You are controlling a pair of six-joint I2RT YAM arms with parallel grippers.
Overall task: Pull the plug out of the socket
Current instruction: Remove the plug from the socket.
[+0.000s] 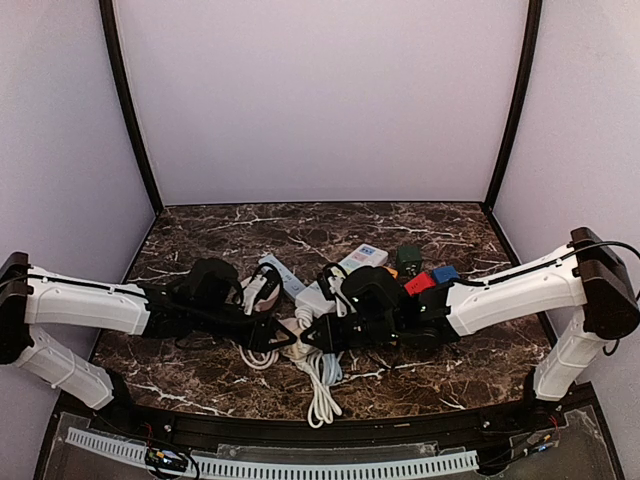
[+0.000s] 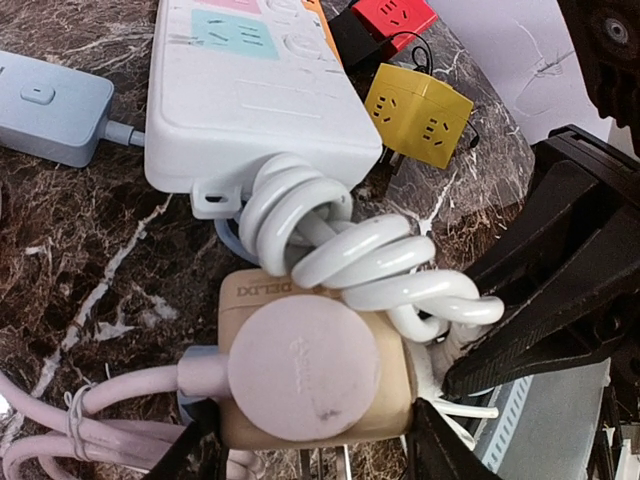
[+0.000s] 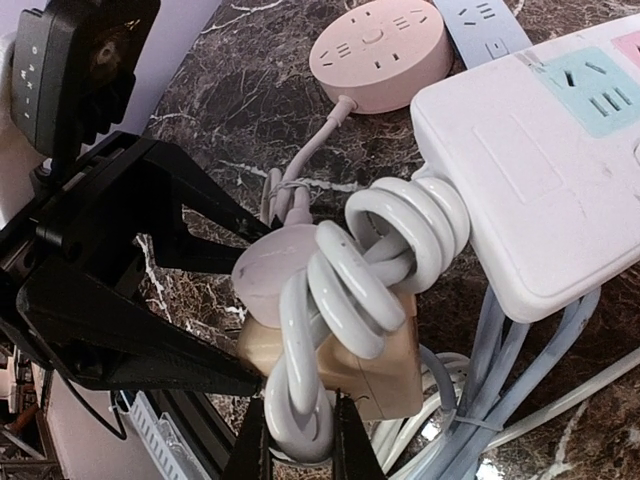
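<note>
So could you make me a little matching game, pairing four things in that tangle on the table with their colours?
Things:
1. round plug
2. cube socket under that plug
3. coiled cable
4. small cube beside the red cube

Colours:
A. white
B. yellow
C. pink
D. beige

Pairs: 1-C, 2-D, 3-A, 4-B
</note>
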